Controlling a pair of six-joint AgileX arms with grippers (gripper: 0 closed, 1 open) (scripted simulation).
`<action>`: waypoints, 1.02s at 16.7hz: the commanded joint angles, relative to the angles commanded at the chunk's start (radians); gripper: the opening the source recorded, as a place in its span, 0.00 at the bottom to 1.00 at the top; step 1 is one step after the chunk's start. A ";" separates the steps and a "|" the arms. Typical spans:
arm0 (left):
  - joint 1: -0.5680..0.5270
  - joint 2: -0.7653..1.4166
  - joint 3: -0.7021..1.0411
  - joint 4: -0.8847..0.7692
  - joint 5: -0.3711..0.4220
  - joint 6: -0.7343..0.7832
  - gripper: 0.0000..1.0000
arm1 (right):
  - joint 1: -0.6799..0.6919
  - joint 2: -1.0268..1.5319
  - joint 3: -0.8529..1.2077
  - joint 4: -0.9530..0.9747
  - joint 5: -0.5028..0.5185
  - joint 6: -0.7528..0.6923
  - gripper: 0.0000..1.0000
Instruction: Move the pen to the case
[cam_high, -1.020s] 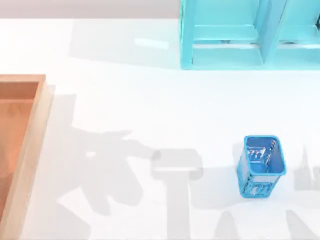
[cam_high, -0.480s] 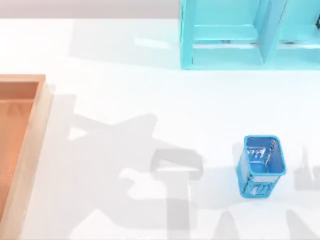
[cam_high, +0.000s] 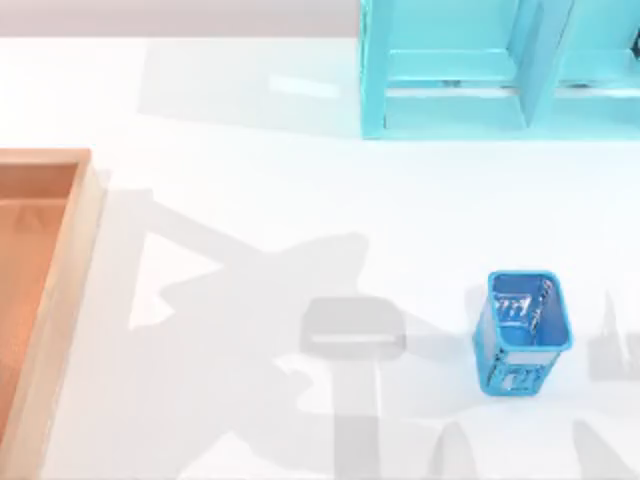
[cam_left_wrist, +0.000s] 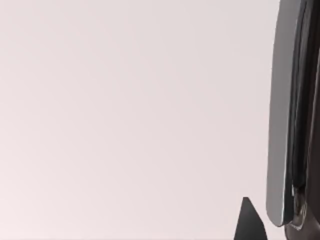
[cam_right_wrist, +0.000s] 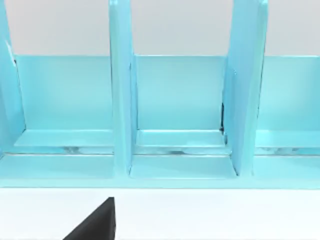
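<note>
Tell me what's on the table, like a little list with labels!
case: wooden tray at the table's left edge, no pen seen in it
cup: blue mesh cup, upright, on the right
shelf: cyan shelf unit, at the back right
pen: likely the silver-grey barrel close to the left wrist camera
right arm: its camera faces the shelf

You have a white table (cam_high: 300, 190) carrying a small blue mesh cup (cam_high: 524, 330), upright toward its right side. A cyan shelf unit (cam_high: 500, 70) stands at the far edge; its open compartments face the right gripper's camera across bare tabletop.
</note>
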 joint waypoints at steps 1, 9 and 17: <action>-0.005 -0.001 -0.004 -0.044 0.000 0.052 0.00 | 0.000 0.000 0.000 0.000 0.000 0.000 1.00; -0.063 -0.019 -0.083 -0.655 -0.014 0.717 0.00 | 0.000 0.000 0.000 0.000 0.000 0.000 1.00; -0.134 -0.065 -0.262 -1.511 -0.073 1.547 0.00 | 0.000 0.000 0.000 0.000 0.000 0.000 1.00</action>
